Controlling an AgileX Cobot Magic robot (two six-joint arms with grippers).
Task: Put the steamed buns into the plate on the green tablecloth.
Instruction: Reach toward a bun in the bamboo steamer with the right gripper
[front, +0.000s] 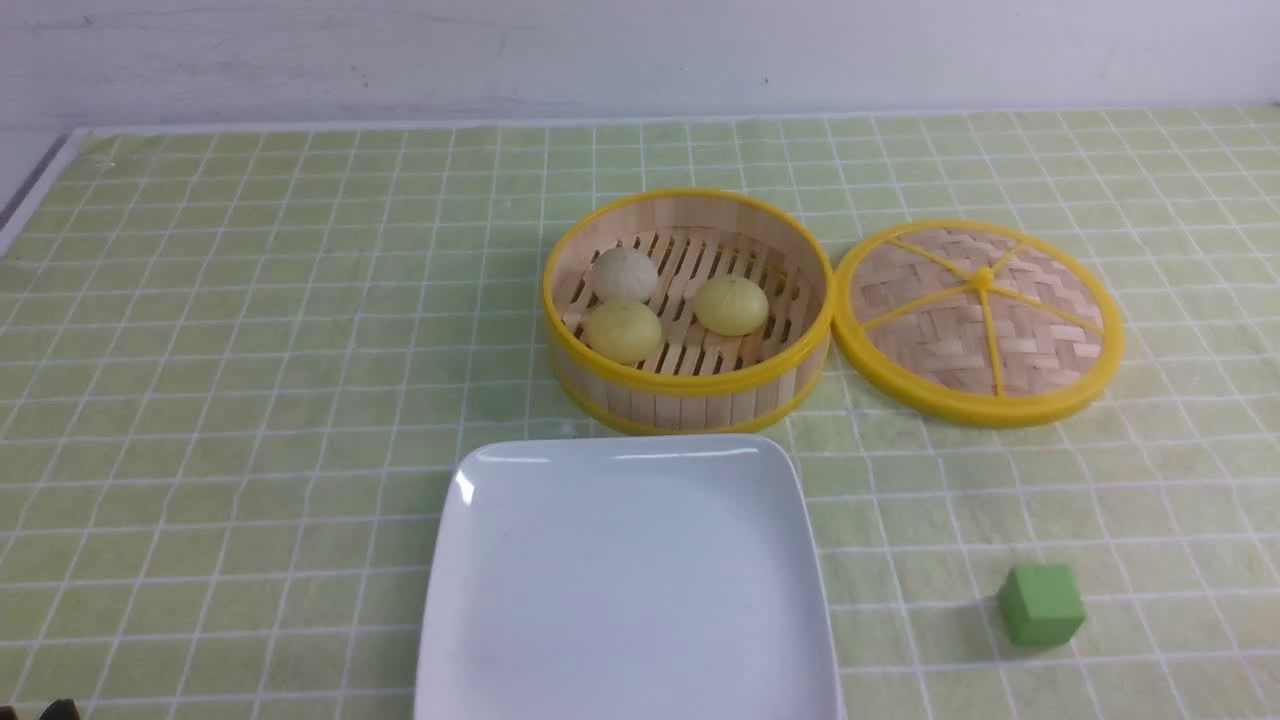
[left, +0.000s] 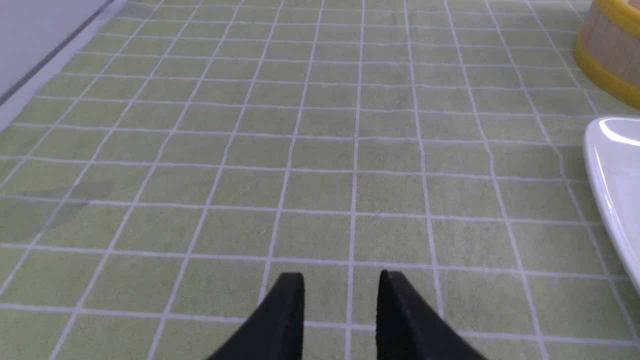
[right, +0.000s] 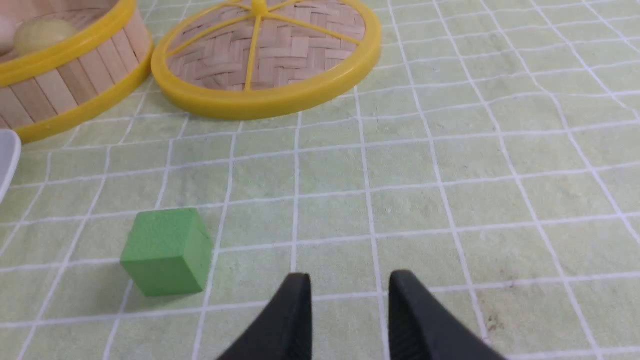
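Three steamed buns lie in the round bamboo steamer (front: 690, 385): a greyish-white one (front: 624, 275) at the back left and two pale yellow ones (front: 623, 332) (front: 731, 305). The white square plate (front: 625, 600) sits bare on the green tablecloth (front: 250, 350), just in front of the steamer. My left gripper (left: 341, 275) is open over bare cloth, to the left of the plate's rim (left: 610, 170). My right gripper (right: 350, 277) is also open over bare cloth, with nothing between its fingers. In the right wrist view one yellow bun (right: 42, 32) shows inside the steamer (right: 65, 75).
The steamer's woven lid (front: 980, 320) lies flat to the right of the basket. A green cube (front: 1041, 603) sits on the cloth right of the plate, close to my right gripper's left finger (right: 167, 250). The table's left edge (left: 30, 75) runs along the far left.
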